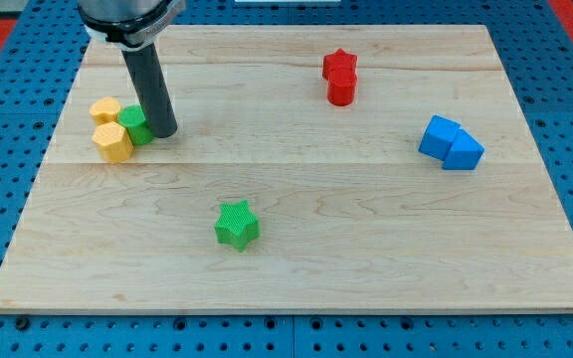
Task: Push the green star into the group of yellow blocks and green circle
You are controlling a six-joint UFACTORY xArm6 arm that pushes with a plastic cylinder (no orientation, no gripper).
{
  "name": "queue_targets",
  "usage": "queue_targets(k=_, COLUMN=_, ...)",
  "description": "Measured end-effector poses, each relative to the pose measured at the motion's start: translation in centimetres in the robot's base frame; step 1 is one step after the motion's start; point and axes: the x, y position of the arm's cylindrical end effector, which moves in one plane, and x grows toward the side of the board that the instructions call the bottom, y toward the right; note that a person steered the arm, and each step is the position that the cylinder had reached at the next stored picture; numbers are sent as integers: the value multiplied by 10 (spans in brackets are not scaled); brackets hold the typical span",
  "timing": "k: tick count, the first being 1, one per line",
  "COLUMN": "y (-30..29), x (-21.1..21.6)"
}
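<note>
Not done: green star [236, 224] sits apart, at 5 o'clock from yellow blocks [112, 141] and green circle [134, 124]. Tip [162, 130] touches the circle. No pincer fitted.

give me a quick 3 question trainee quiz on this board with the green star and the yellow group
1. True or false: my tip touches the green star.
2. Which block does my tip stand beside? A green circle B red star C blue blocks
3. How many yellow blocks sit at the view's left?

Key: 1 false, the star lies apart, toward the view's bottom. 2 A. 3 two.
</note>
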Motion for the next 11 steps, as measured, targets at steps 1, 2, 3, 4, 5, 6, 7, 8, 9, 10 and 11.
queue_targets(k=1, y=79, x=14)
queue_targets(k=2, y=146, x=75)
queue_targets(k=3, y=189, x=142)
queue_targets(k=4, y=135, x=161)
queue_targets(k=5, y=61, x=148)
queue_targets(k=6, y=36, x=129)
queue_targets(k=7, y=75, x=125)
queue_targets(k=8, y=112, x=126)
queue_targets(k=9, y=91, x=119)
queue_targets(k=10, y=58, x=92)
queue_targets(k=11, y=25, x=68)
